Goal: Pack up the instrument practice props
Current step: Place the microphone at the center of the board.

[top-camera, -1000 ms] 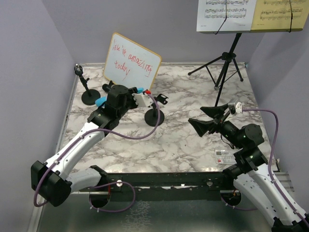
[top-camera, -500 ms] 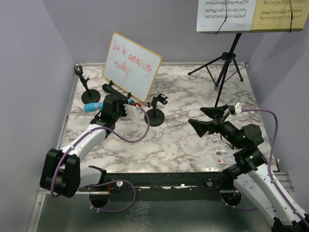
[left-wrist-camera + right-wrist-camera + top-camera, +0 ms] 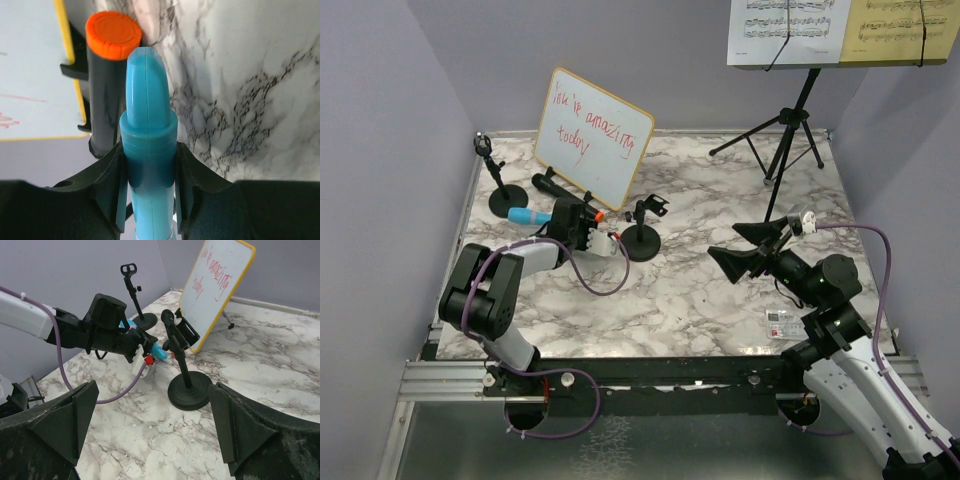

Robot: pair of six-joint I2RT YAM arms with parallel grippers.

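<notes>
Blue mic point(image 3: 147, 90): your L gripper point(image 3: 148, 155) clamps its body, far left by whiteboard point(image 3: 592, 135), likely for packing; R gripper point(image 3: 745, 248) wide open, on standby.

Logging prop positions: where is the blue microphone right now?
The blue microphone is on the left side of the table in the top view, gripped by the left fingers, just in front of the whiteboard and beside the black microphone.

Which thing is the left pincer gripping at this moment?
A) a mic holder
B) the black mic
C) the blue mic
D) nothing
C: the left wrist view shows the left pincer clamped on both sides of the blue mic at its collar.
</notes>
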